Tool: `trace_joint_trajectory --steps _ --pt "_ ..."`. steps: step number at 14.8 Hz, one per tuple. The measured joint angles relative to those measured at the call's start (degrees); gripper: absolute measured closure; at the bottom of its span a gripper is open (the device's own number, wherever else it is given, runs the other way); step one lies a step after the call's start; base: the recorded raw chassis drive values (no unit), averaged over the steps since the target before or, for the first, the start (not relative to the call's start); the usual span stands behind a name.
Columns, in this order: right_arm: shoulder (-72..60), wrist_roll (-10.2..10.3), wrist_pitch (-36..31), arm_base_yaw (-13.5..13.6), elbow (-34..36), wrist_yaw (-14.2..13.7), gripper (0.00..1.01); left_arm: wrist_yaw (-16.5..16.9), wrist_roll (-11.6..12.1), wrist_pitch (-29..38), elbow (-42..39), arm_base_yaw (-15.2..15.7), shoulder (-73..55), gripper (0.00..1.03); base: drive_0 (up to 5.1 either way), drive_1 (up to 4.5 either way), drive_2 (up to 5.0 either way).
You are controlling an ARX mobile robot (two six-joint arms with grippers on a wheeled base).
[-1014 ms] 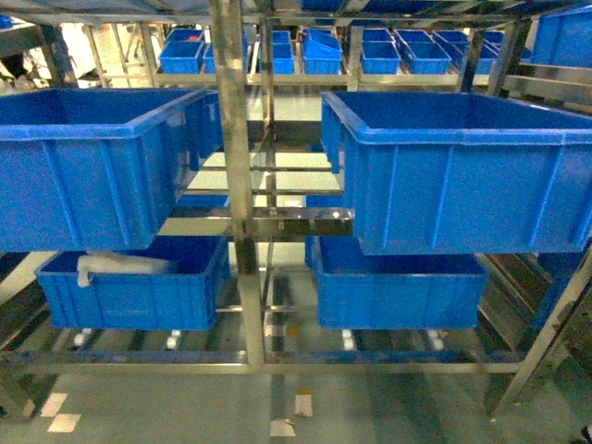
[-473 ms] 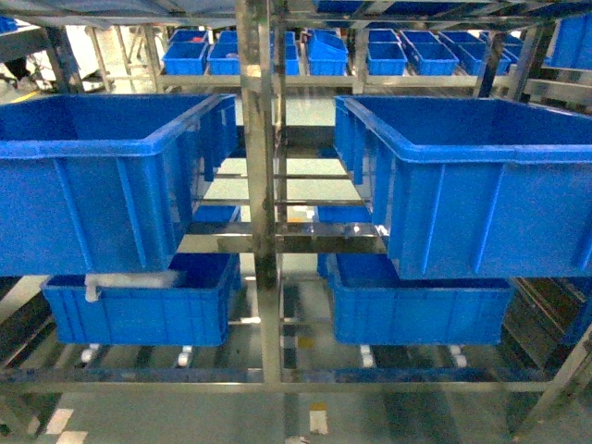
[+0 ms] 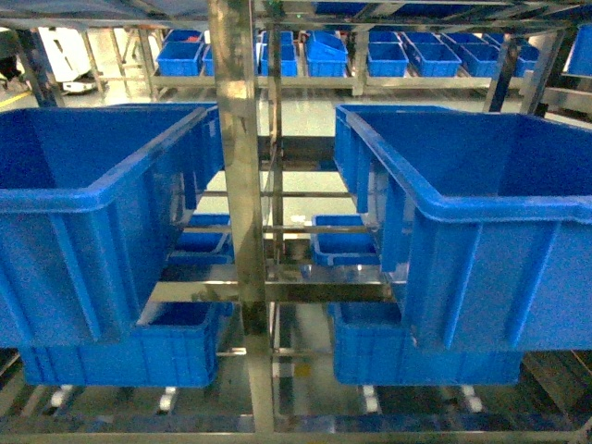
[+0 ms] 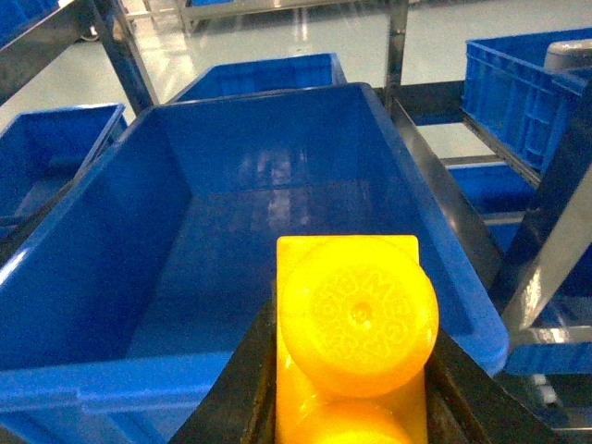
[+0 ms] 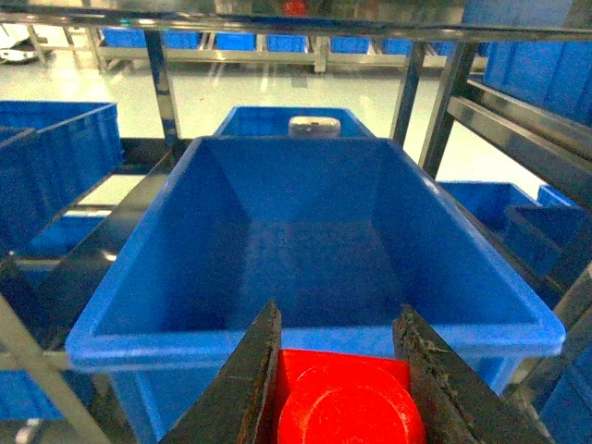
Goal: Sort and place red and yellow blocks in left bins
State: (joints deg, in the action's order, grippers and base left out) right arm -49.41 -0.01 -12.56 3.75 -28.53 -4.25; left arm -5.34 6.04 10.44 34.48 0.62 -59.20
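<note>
The yellow block (image 4: 356, 319), studs toward the camera, sits clamped in my left gripper (image 4: 351, 370) above the near rim of a large, deep blue bin (image 4: 139, 379) whose inside looks bare. The red block (image 5: 344, 398) is pinched in my right gripper (image 5: 338, 328), just short of the near rim of another large blue bin (image 5: 185, 338), also bare inside. In the head view two such bins stand on the upper shelf, one left (image 3: 92, 194) and one right (image 3: 481, 208). Neither gripper nor either block shows there.
A steel rack post (image 3: 236, 231) rises between the two upper bins. Lower blue crates (image 3: 120, 356) sit beneath them. A row of small blue bins (image 3: 324, 55) lines the far rack. A white object (image 5: 314, 125) rests on a crate behind the right bin.
The head view has moved closer to the rack, so both upper bins look larger and lower. The white item in the lower left crate has dropped from sight.
</note>
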Motion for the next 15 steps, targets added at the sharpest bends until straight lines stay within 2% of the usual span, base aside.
trace_joint_trajectory --steps 9,11,12,14,15 --pt "-0.26 0.17 0.09 -0.04 0.0 0.09 0.72 -0.02 0.0 0.24 0.02 0.04 -0.31 0.76 0.0 4.38 -4.3" --pt "-6.56 4.26 1.88 -2.29 -3.34 5.57 0.72 0.0 0.0 0.24 0.02 0.02 -0.31 0.76 0.0 0.0 0.0" --pt "-12.26 5.42 1.05 -2.67 -6.01 8.0 0.72 0.02 0.0 0.26 0.02 0.02 -0.28 0.76 0.0 0.0 0.0" --pt "-26.05 6.23 -3.3 -2.69 -10.01 12.57 0.72 0.02 0.0 0.22 0.02 0.02 -0.28 0.76 0.0 0.0 0.0" --pt "-32.11 6.25 -4.35 -2.75 -12.44 13.22 0.72 -0.04 0.0 0.24 0.02 0.04 -0.28 0.76 0.0 0.0 0.0"
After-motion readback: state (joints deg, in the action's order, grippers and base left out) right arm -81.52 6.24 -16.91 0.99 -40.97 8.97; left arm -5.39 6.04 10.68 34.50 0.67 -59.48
